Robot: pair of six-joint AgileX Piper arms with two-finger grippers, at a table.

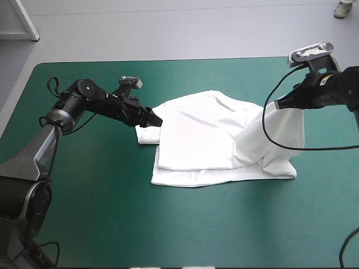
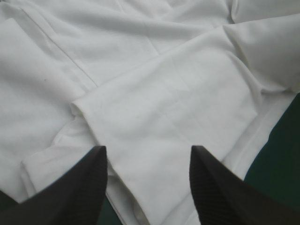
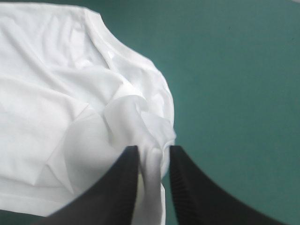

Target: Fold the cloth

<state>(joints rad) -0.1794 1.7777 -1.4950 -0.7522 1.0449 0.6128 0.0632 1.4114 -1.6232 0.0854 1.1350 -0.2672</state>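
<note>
pinching one raised side of the t-shirt (image 1: 196, 140), mid on the table (image 1: 84, 218), is the right gripper (image 1: 276, 105); the left gripper (image 1: 156, 119) stands spread at the opposite edge. a pull could drag the unpinned folded layers crooked.

High view: camera above and behind the robot, tilted forward and down, standing well back; teal-green table (image 1: 101, 224) fills most of frame, far edge near top, whole T-shirt (image 1: 196, 140) at centre. Left wrist view: very near, looking along left gripper (image 2: 147, 147) onto white folds. Right wrist view: raised higher, looking down along right gripper (image 3: 153, 149). All three share the T-shirt; high view holds both grippers.
</note>
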